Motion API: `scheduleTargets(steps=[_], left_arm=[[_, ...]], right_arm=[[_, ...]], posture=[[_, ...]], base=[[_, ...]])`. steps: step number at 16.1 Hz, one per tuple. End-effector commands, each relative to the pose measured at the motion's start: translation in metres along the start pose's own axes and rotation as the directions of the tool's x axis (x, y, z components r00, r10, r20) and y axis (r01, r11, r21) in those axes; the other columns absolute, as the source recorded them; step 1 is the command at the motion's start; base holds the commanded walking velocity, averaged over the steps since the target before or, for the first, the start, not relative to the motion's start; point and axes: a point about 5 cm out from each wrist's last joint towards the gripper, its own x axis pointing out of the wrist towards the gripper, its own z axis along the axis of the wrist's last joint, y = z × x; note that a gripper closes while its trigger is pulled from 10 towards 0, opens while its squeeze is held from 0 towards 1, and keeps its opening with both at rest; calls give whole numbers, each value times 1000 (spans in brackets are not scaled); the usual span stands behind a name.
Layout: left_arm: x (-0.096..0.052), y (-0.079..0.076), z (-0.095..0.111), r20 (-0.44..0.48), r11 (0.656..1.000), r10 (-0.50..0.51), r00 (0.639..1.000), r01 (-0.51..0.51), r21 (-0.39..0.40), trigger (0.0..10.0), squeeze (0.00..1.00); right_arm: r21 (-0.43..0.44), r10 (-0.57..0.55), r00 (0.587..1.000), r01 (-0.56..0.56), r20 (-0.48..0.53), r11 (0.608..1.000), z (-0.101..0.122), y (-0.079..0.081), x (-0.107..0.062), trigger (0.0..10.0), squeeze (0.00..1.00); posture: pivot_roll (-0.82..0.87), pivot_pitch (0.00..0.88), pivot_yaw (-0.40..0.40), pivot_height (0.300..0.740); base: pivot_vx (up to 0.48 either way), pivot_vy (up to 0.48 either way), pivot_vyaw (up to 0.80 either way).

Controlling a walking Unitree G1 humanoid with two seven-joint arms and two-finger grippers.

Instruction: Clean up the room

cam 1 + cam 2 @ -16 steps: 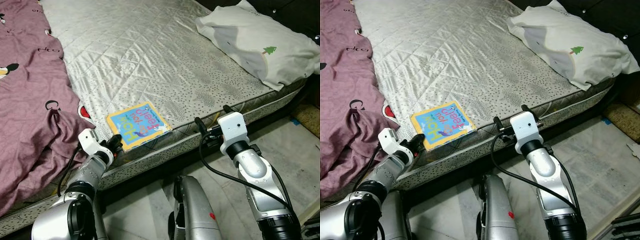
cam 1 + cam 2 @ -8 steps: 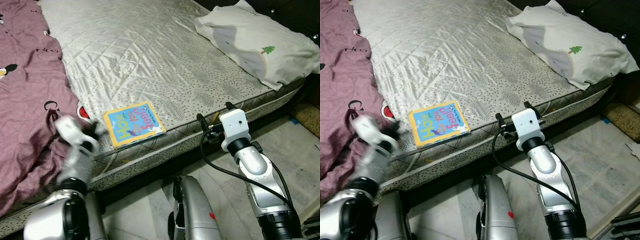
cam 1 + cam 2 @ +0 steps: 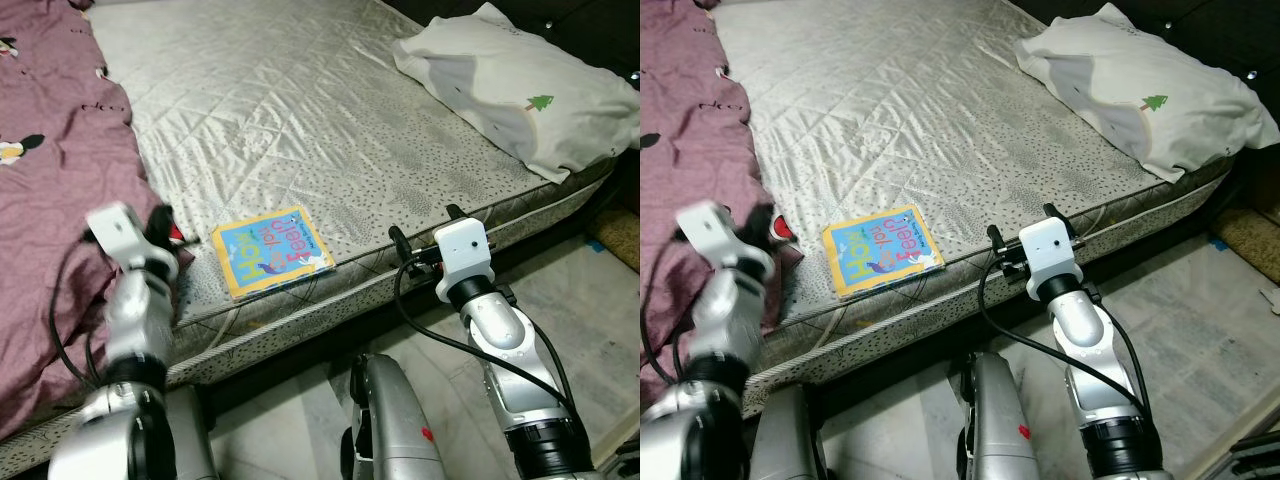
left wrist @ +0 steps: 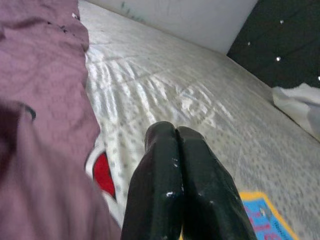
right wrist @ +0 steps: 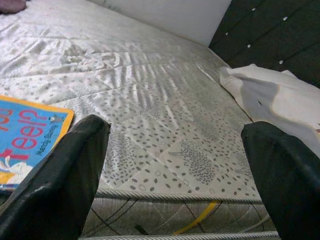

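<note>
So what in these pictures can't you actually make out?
- The left hand: motion-blurred in both eye views against the purple blanket.
- The book: its small print is too tiny to read; the frame edge cuts it off in both wrist views.
- The pillow: its far side runs past the right edge of the eye views.
- Under the bed: hidden by the mattress.

Book (image 3: 272,251) flat on mattress (image 3: 300,110) near its front edge; blanket (image 3: 55,150) left of it, pillow (image 3: 515,85) far right; floor (image 3: 590,300) in front of mattress
</note>
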Motion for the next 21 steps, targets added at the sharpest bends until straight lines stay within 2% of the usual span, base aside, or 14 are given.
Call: scheduleTargets(steps=[1,2,3,4,5,6,10,11,16,21], left_arm=[[-6,-3,1,18,1000,-4,1000,3,31,0,0],[-14,-5,3,45,996,0,999,-4,88,0,0],[-18,-7,5,56,992,-3,998,-4,123,1333,0],[-24,-10,8,74,987,-23,997,11,162,9137,0],[-28,-14,12,91,980,-44,995,25,200,10000,0],[-30,-20,18,119,971,-69,991,39,237,10000,0],[-31,-31,21,121,964,-103,987,69,256,10000,0],[-32,-32,20,114,966,-98,989,67,250,10000,1000],[-33,-40,19,110,964,-111,988,80,252,10000,1000],[-22,-49,23,118,965,-123,985,91,248,10000,1000]], right_arm=[[40,-25,1000,25,14,999,3,-4,1,10000,0],[144,-37,999,36,4,989,4,-3,3,10000,0],[205,-47,999,48,-7,978,3,-2,4,10000,0],[311,-50,999,52,-12,949,4,1,5,10000,0],[390,-60,998,58,-7,919,5,3,7,10000,0],[457,-80,997,74,-7,887,9,8,15,10000,0],[494,-87,996,69,15,867,16,14,30,10000,0],[502,-93,996,71,17,862,18,13,32,10000,0],[519,-120,992,84,35,851,23,11,40,10000,0],[515,-147,988,102,48,851,25,9,45,10000,0]], posture=[[-90,57,-32,515],[-80,53,-29,515],[-74,50,-28,515],[-66,44,-28,515],[-53,36,-27,520],[-36,19,-25,539],[-16,0,-13,589],[-16,0,-9,599],[-12,0,-2,634],[-21,0,12,674]], base=[[0,0,0],[0,0,0],[0,0,0],[0,0,0],[0,0,0],[0,0,0],[0,0,0],[0,0,0],[0,0,0],[0,0,0]])
